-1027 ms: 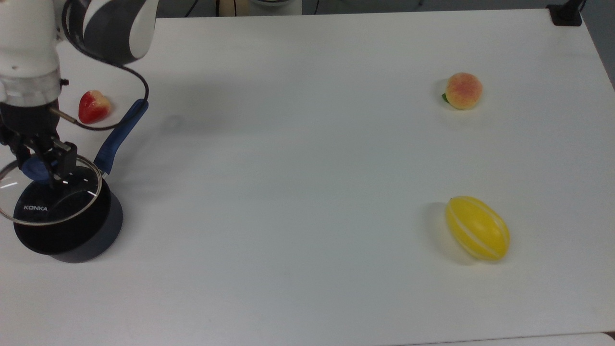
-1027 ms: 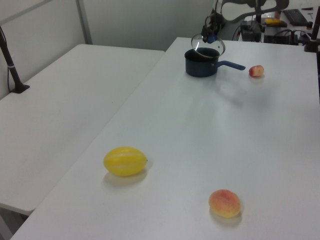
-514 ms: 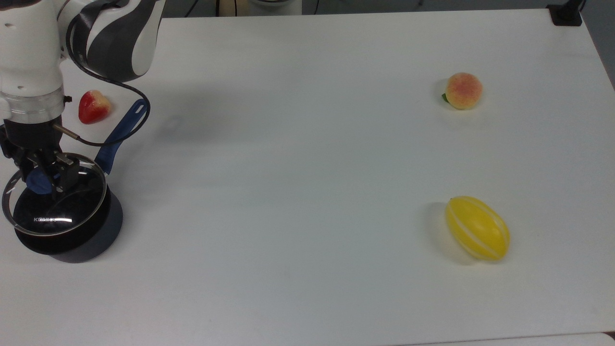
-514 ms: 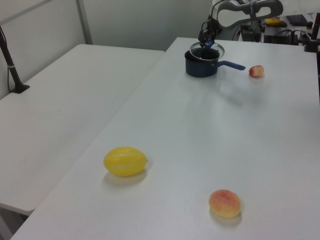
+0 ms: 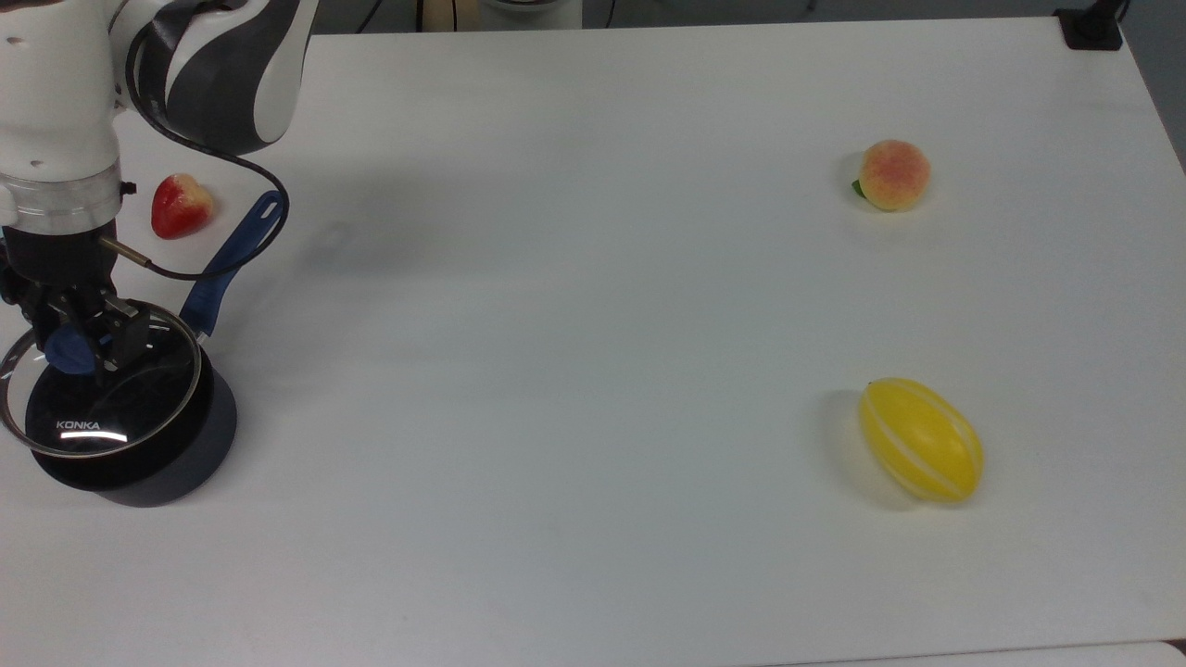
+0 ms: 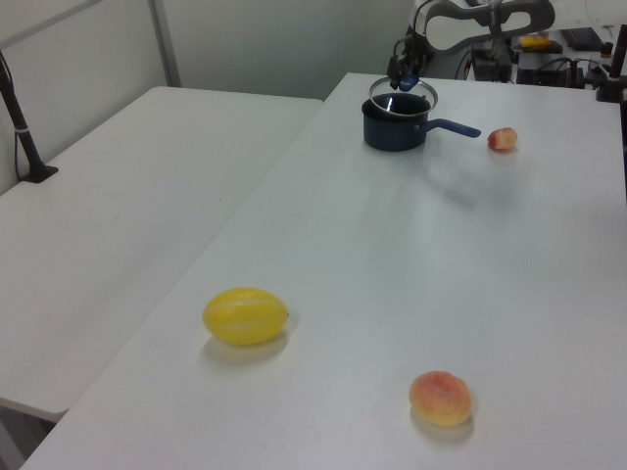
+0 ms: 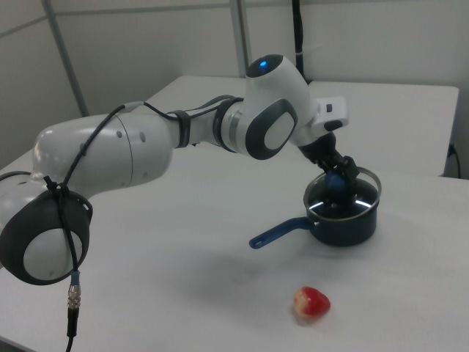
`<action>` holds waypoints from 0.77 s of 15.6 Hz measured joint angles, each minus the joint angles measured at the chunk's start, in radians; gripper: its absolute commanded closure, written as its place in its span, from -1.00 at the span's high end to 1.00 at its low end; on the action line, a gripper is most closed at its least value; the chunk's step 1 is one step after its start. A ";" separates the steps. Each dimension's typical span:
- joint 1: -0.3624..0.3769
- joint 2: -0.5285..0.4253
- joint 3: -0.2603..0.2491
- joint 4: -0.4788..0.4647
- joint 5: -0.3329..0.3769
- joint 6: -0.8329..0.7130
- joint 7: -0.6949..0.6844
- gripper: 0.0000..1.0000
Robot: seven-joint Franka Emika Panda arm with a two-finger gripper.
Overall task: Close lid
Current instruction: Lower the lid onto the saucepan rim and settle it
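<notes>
end effector point(image 5: 79, 345) points down, fingers closed on the pot lid's knob.

White work table point(image 6: 411, 255): matte top, evenly lit from overhead, soft diffuse shadows, no glare patches. A second white table point(image 6: 127, 196) stands just beside it on the left view's left, edges nearly touching, with a narrow seam between them. A black clamp post point(image 6: 22, 127) is fixed at the second table's far left edge in the left view; a black clamp base point(image 5: 1089, 26) sits at the work table's corner at the top view's upper right. Behind the tables are pale grey partition walls point(image 7: 146, 44) with upright metal posts point(image 7: 238, 37). Beyond the work table's far end, in the left view, is a cluttered bench point(image 6: 549, 44) with dark equipment.
</notes>
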 measured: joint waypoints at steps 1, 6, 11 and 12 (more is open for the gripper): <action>0.000 0.000 0.000 0.001 0.000 0.000 0.000 -1.00; 0.001 0.000 0.000 0.004 0.000 0.005 0.001 -1.00; 0.002 0.000 0.000 0.005 0.000 0.014 0.001 -1.00; 0.002 0.001 0.000 0.005 0.000 0.026 0.001 -1.00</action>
